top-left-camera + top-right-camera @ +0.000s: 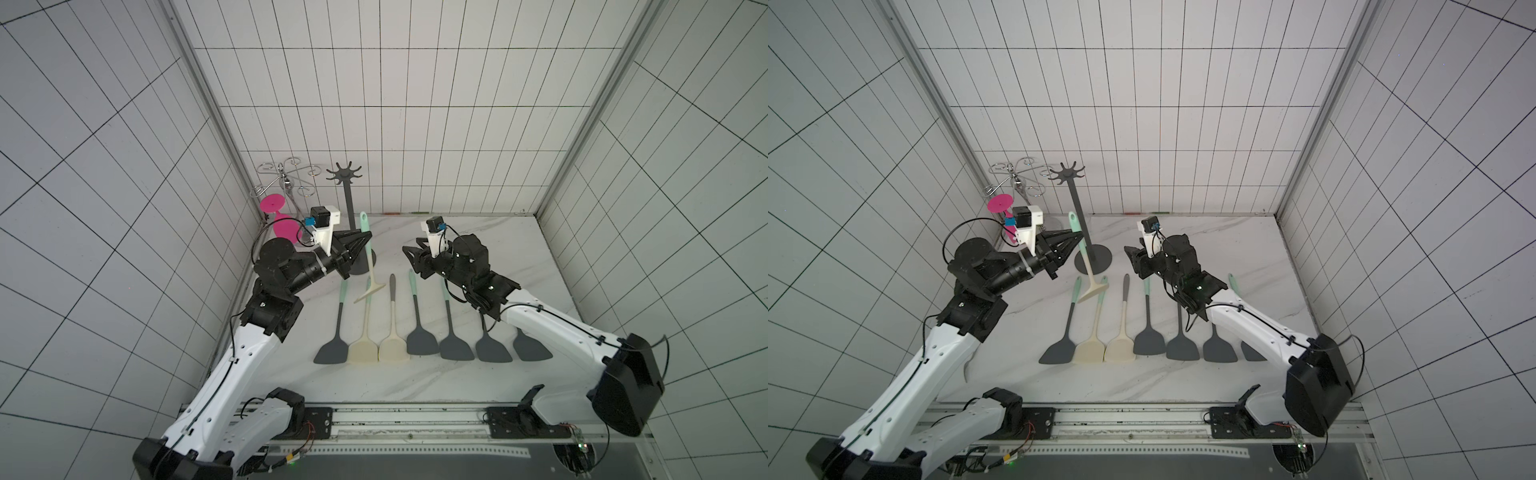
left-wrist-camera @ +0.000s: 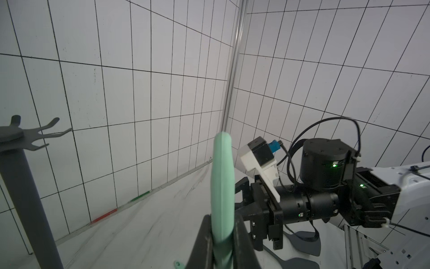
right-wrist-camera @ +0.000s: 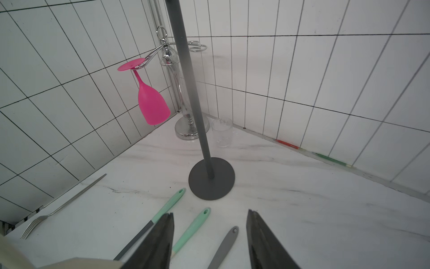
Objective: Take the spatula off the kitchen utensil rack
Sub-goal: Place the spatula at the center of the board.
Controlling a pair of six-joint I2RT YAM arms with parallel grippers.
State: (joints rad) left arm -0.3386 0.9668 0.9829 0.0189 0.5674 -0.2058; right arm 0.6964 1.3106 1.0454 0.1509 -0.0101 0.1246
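The spatula (image 1: 369,268) is off the hooks and in the left end effector (image 1: 368,237), which is clamped tight on the mint handle, as the left wrist view shows with a finger (image 2: 202,242) pressed to each side of it. Its long axis runs nearly upright with a slight lean. The hanging-hole end stands above the end effector, and the cream shaft and blade drop away below it, over the handle tips of the spatulas lying in a row (image 1: 392,316) on the counter (image 1: 478,249). I can't tell whether the blade is touching anything down there.

The kitchen utensil rack (image 1: 350,203) stands just behind the left end effector, its pole close beside the held shaft and its ring of hooks well above, with nothing hanging on them. To my eye the lifting-off is done. What remains is handing the tool over to the right end effector.

The left arm reaches in high with its wrist about level, the end effector pointing sideways across the counter towards the other arm. The right end effector (image 1: 409,259) faces it from a short way off, jaws roughly half apart and holding nothing. It is the farther of the two from the spatula.
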